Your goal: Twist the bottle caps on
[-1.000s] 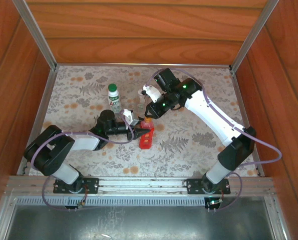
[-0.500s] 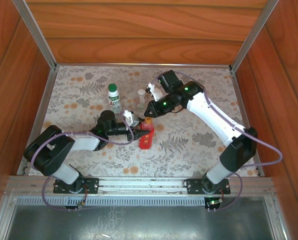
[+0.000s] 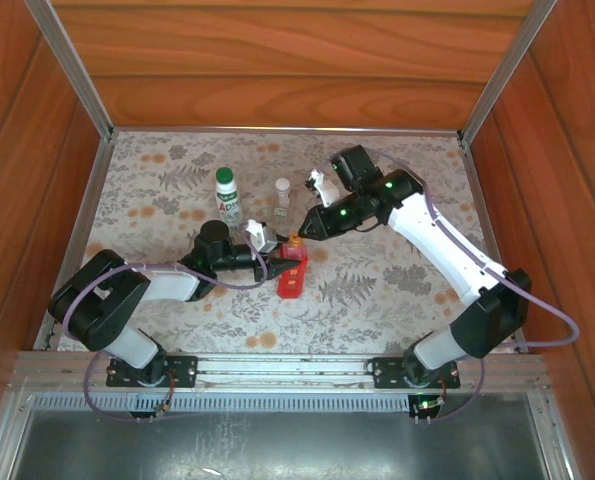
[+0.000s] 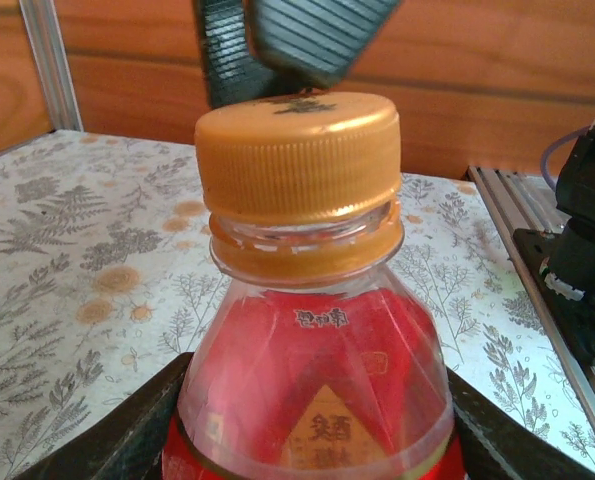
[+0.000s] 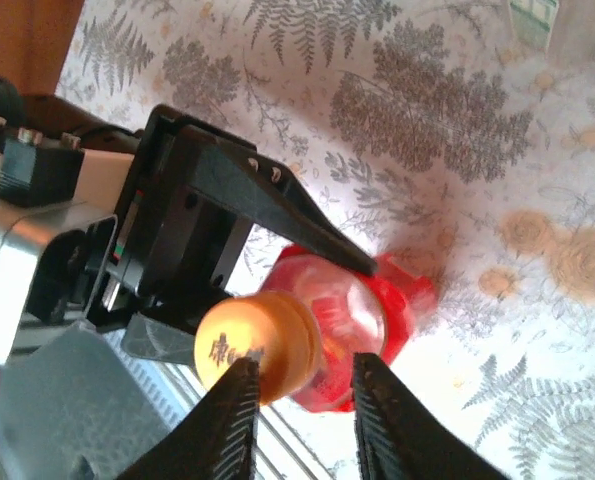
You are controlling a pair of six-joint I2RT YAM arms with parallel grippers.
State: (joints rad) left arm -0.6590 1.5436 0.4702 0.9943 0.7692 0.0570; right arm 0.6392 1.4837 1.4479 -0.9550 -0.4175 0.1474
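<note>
The red bottle [image 3: 291, 272] stands upright at mid-mat with an orange cap [image 3: 295, 240] sitting on its neck. My left gripper [image 3: 273, 266] is shut on the bottle's body from the left; in the left wrist view its black fingers [image 4: 127, 430] flank the red bottle [image 4: 312, 380] below the orange cap [image 4: 297, 150]. My right gripper [image 3: 305, 229] hovers just above and right of the cap, open. In the right wrist view its fingers [image 5: 382, 420] stand apart over the orange cap [image 5: 252, 345], not clamping it. A white bottle [image 3: 228, 205] wears a green cap [image 3: 224, 175].
A small clear bottle with a white cap [image 3: 282, 188] stands behind the red bottle, close to my right gripper. The flowered mat [image 3: 377, 280] has free room on the right and in front. Wooden walls and metal rails [image 3: 77, 230] close in the sides.
My right gripper closed on the orange cap, then opened again. Its arm has shifted slightly to the right. The left gripper and the red bottle have not moved.
</note>
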